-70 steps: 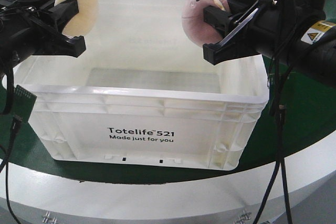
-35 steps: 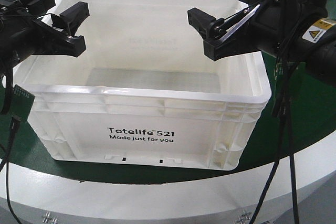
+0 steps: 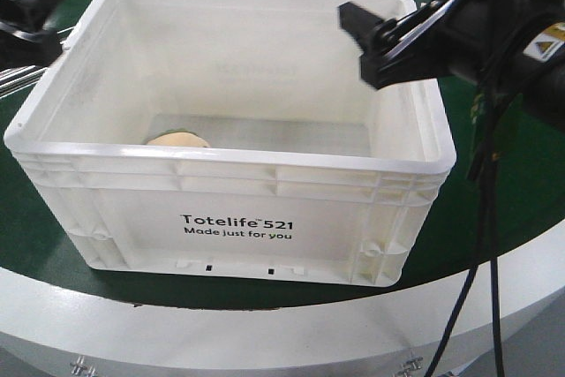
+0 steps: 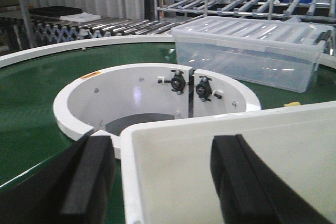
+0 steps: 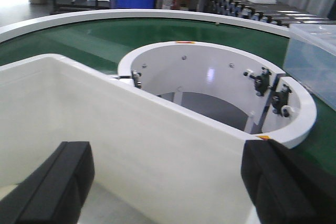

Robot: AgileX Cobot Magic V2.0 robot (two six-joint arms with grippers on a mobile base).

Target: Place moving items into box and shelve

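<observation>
The cream-yellow item lay on the floor of the box, front left; the pinkish item was presumably hidden by the front wall. The left fingers and right fingers stood open and empty, one at each end of the box's long axis.

One white box is showing, with one cream toy lying inside it and one clear tub standing beyond it.
</observation>
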